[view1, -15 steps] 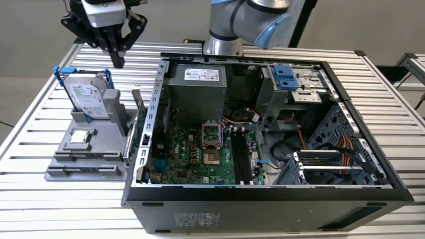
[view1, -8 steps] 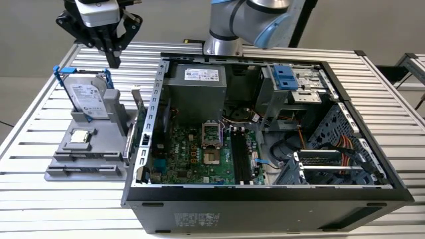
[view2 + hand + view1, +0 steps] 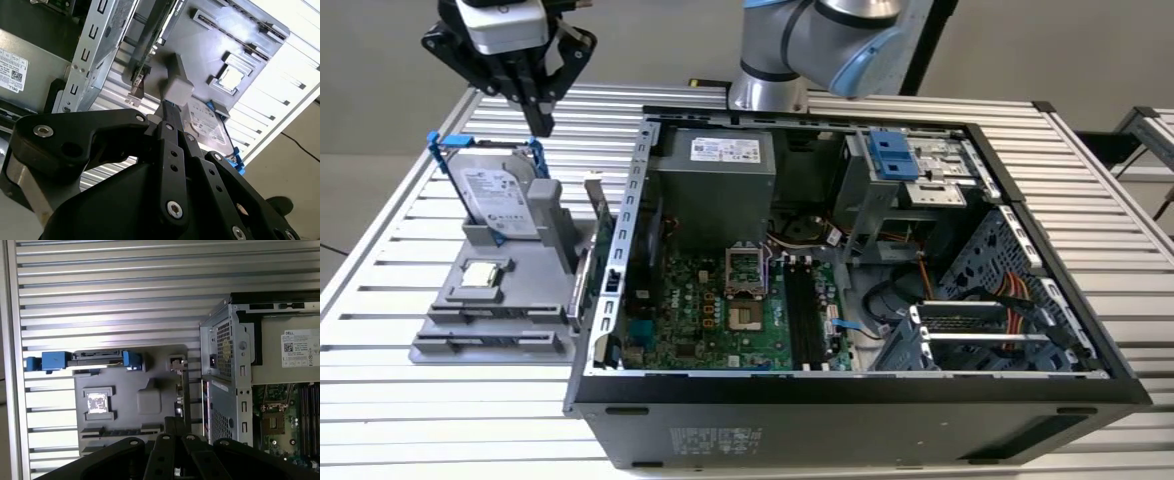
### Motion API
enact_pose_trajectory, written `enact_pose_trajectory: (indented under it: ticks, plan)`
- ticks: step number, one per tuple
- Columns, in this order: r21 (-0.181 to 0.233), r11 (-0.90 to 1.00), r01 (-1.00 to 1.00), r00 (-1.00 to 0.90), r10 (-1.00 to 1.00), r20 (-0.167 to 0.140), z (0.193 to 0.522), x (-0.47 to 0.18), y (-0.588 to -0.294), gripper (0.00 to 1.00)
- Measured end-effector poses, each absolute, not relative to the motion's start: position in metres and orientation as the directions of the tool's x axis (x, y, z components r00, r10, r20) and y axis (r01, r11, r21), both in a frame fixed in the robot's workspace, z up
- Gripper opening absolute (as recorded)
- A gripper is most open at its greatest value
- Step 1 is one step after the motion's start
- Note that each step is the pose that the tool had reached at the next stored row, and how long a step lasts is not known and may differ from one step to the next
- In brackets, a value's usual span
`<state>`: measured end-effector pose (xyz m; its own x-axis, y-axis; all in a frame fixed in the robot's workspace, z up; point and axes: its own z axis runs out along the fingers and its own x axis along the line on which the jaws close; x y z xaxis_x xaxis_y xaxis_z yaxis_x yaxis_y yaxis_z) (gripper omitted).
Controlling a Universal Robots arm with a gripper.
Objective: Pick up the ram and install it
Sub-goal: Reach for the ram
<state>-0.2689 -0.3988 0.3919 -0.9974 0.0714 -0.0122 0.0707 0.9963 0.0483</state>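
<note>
The claw (image 3: 542, 122) hangs over the far end of the grey holder (image 3: 491, 335), fingers pointing down. They are drawn together at the tips with nothing between them. Its tips sit just above the top corner of the hard drive (image 3: 494, 190), which stands upright with blue rails in the holder.

The ram (image 3: 599, 210) stands on its long edge in a slot across the holder's near end. It is nearer than the hard drive. It is lower than the claw and nearer, slightly to the exterior view's left of it, apart and untouched.

In the first wrist view the ram (image 3: 185, 390) shows as a thin line just left of the claw (image 3: 174, 422). A processor chip (image 3: 483, 272) lies flat in the holder, nearer than the hard drive. Holder and case both rest on the slatted metal surface (image 3: 400, 180).
</note>
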Motion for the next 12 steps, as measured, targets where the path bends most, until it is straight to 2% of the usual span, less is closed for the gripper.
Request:
enact_pose_trajectory:
  ticks: [12]
  plan:
    - [0.048,0.996,0.071,-0.997,0.071,-0.01,0.392,-0.28,-0.399,0.0]
